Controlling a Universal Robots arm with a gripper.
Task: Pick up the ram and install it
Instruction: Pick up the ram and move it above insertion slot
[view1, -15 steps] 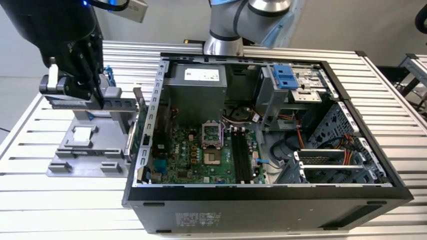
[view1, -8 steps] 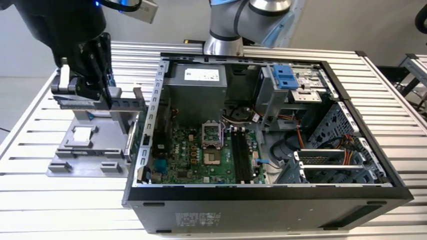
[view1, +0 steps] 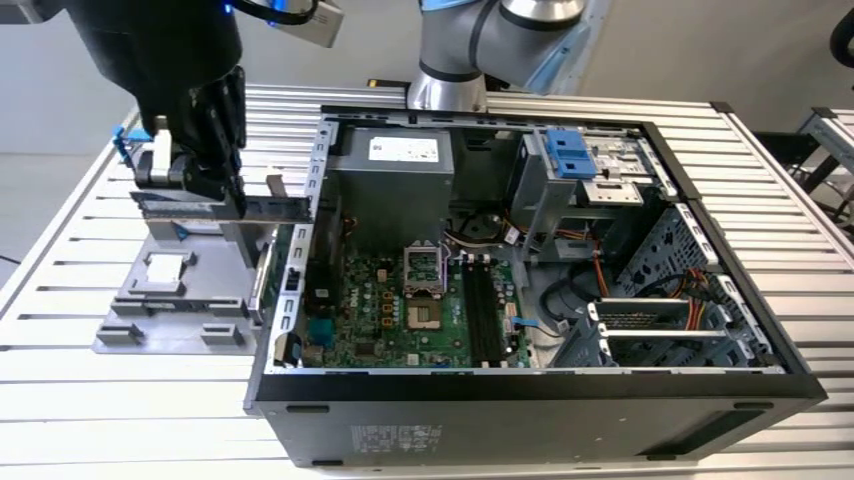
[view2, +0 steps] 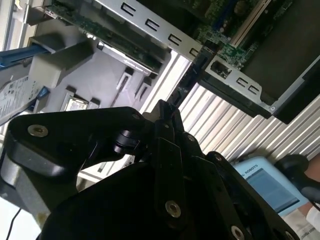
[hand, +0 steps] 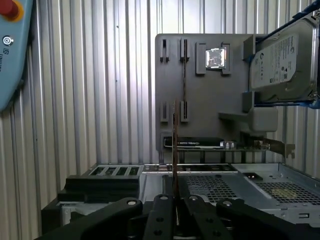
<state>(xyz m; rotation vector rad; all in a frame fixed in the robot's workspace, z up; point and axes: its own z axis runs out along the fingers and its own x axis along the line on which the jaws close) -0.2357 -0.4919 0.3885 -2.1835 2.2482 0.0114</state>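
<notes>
Both wrist views — tool grips ram; edge-on

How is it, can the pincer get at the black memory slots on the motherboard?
Probably yes: the case lies open, and the memory slots face up uncovered. The pincer, holding the ram, only has the case wall between.

Fig. 1. My grey-and-silver jointed robot arm rises at the back of the exterior view and carries its wrist over to that view's left. There my black two-fingered gripper hangs pointing downward. In both wrist views I see its black metal fingers pinched together on a thin, dark circuit-board stick, the ram, which projects straight out from between them.
</notes>
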